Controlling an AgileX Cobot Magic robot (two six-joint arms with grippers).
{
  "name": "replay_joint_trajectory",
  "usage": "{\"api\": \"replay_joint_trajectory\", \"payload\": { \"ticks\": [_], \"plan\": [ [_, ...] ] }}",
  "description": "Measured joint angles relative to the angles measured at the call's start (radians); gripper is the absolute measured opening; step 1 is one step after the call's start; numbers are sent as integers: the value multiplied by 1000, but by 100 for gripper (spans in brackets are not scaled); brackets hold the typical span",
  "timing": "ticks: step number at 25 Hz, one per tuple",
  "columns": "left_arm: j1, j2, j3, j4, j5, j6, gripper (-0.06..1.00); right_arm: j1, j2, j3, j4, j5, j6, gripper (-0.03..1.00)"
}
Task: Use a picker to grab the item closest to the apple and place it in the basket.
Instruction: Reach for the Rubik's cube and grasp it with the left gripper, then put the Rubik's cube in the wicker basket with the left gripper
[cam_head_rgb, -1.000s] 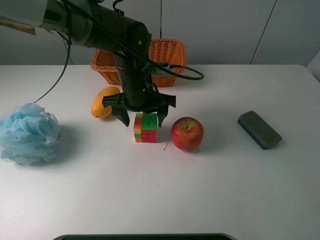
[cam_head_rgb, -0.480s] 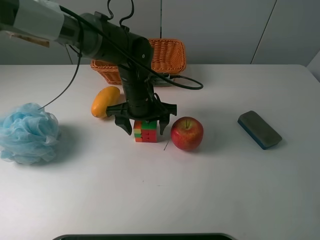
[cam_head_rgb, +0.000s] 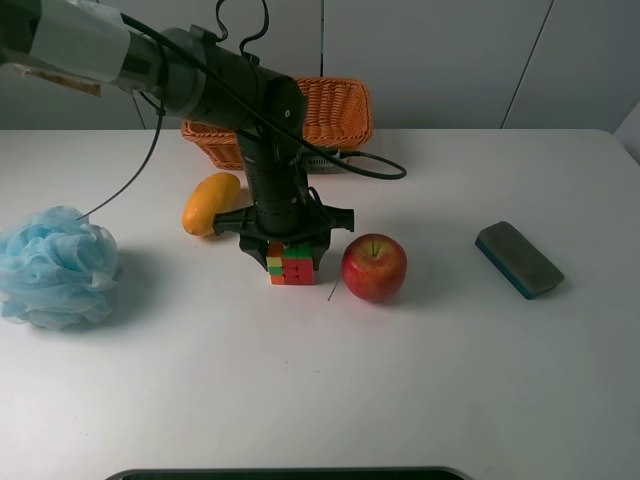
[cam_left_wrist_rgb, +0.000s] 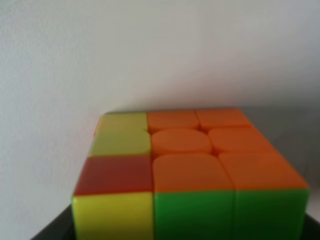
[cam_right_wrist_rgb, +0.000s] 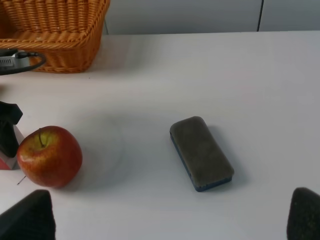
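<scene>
A multicoloured puzzle cube (cam_head_rgb: 291, 263) stands on the white table just left of the red apple (cam_head_rgb: 374, 267). My left gripper (cam_head_rgb: 288, 250) is down over the cube, with its fingers tight against the cube's left and right sides. The cube rests on the table. In the left wrist view the cube (cam_left_wrist_rgb: 190, 170) fills the lower middle of the frame, orange face to the side, and fingertips show at the bottom corners. The orange wicker basket (cam_head_rgb: 345, 105) stands behind the arm. My right gripper (cam_right_wrist_rgb: 165, 219) is open and empty. Its view shows the apple (cam_right_wrist_rgb: 49, 156) and the basket (cam_right_wrist_rgb: 55, 30).
A yellow mango (cam_head_rgb: 210, 203) lies left of the cube. A blue bath pouf (cam_head_rgb: 55, 267) sits at the far left. A dark eraser block (cam_head_rgb: 519, 259) lies to the right, also in the right wrist view (cam_right_wrist_rgb: 201, 152). A cable loops near the basket.
My left gripper came down around the cube and its fingers closed in from wide apart onto the cube's sides. The cube, the apple and the right arm stayed put.
</scene>
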Motion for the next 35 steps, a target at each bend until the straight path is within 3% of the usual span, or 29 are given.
{"api": "replay_joint_trajectory", "payload": {
  "ticks": [7,15,21,29,35],
  "plan": [
    [0,-17,0,0,13,0,56,0,0,0,0,0,0,70],
    [8,-170,-15,15,85,0,56,0,0,0,0,0,0,70],
    [70,-185,-213,8,275,42,56,0,0,0,0,0,0,70],
    [202,-173,-404,18,311,108,56,0,0,0,0,0,0,70],
    [278,-16,-635,17,340,189,56,0,0,0,0,0,0,70]
  ]
}}
